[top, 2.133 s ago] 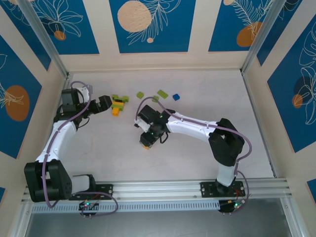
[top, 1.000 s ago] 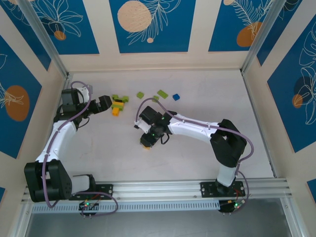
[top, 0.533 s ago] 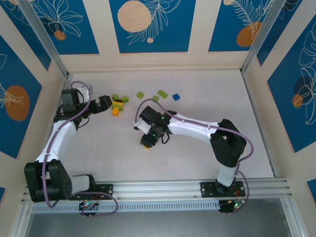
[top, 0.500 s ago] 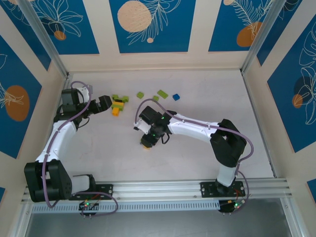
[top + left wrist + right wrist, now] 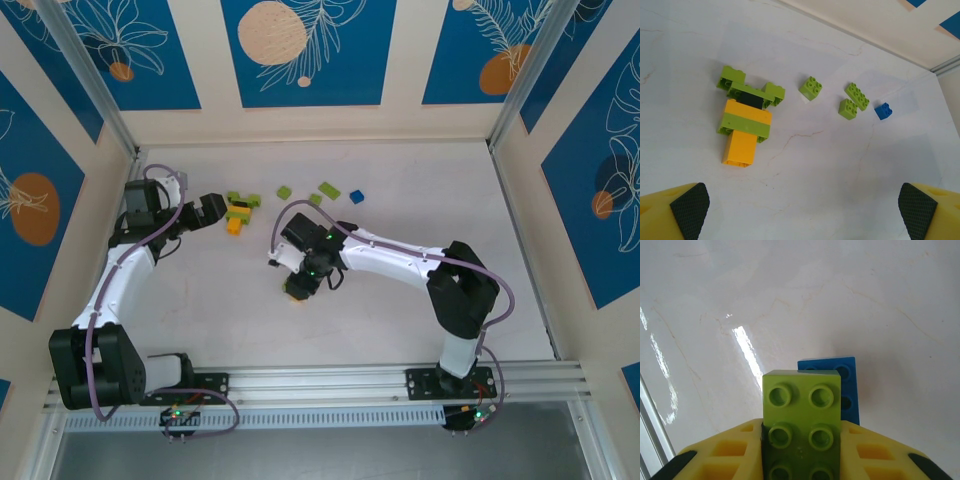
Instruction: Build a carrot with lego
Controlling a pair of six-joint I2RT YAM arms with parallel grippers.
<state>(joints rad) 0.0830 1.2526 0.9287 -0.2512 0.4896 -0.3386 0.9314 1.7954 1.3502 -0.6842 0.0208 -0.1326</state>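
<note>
A part-built carrot (image 5: 238, 212) lies at the back left: lime green leaves, a black brick, then orange, green and orange bricks (image 5: 745, 125). My left gripper (image 5: 210, 210) stands just left of it, open and holding nothing, its fingertips (image 5: 689, 207) wide apart. My right gripper (image 5: 294, 286) is mid-table, shut on a lime green lego brick (image 5: 801, 405) with its studs facing the camera. A blue brick (image 5: 849, 390) sticks out behind the green brick's right side. Whether the two are joined I cannot tell.
Loose lime green bricks (image 5: 810, 88) (image 5: 857, 96) (image 5: 847, 109) and a small blue brick (image 5: 883, 111) lie to the right of the carrot, toward the back wall (image 5: 320, 125). Side walls fence in the white table (image 5: 400, 330).
My right gripper has turned slightly with its green brick. The left arm and the loose bricks have not moved.
</note>
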